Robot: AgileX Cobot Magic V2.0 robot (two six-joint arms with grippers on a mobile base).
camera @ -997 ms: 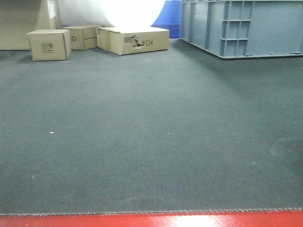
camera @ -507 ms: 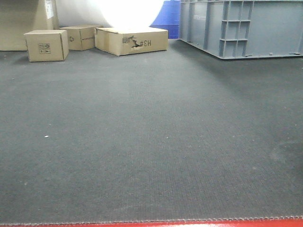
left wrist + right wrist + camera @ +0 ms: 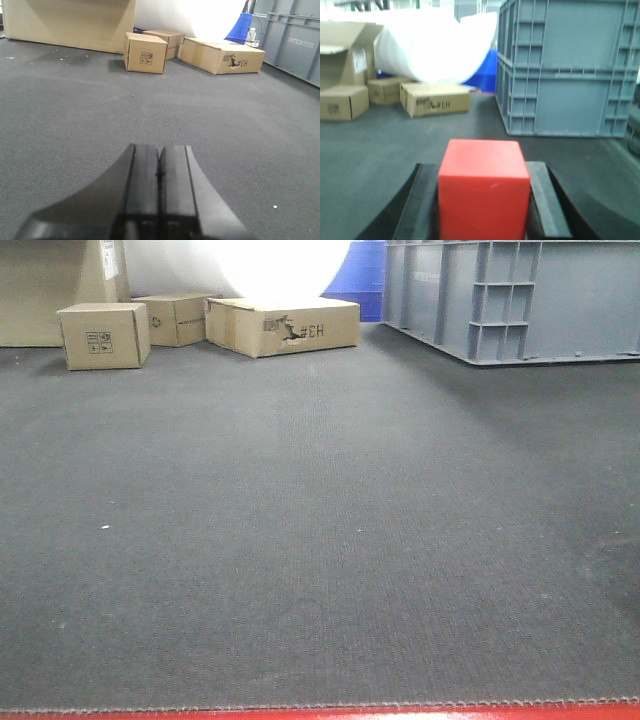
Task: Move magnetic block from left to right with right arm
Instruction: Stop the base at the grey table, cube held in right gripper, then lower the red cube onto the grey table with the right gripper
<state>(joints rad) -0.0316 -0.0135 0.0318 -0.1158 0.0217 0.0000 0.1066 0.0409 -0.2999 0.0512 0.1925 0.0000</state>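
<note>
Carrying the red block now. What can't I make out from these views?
Front view: no arm or block in frame, so their place over the carpet cannot be told.
Right wrist view: the block hides the carpet beneath it and the inner parts of the right gripper; the lower edge cuts off the block's bottom.
Left wrist view: the lower edge cuts off the shut left gripper's base.

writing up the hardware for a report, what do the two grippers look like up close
Both are plain matte black. The left gripper has two flat rectangular fingers with squared tips, flaring into a curved base. The right gripper has similar black slab fingers with sloped outer edges, slightly blurred. No cables or markings show.
</note>
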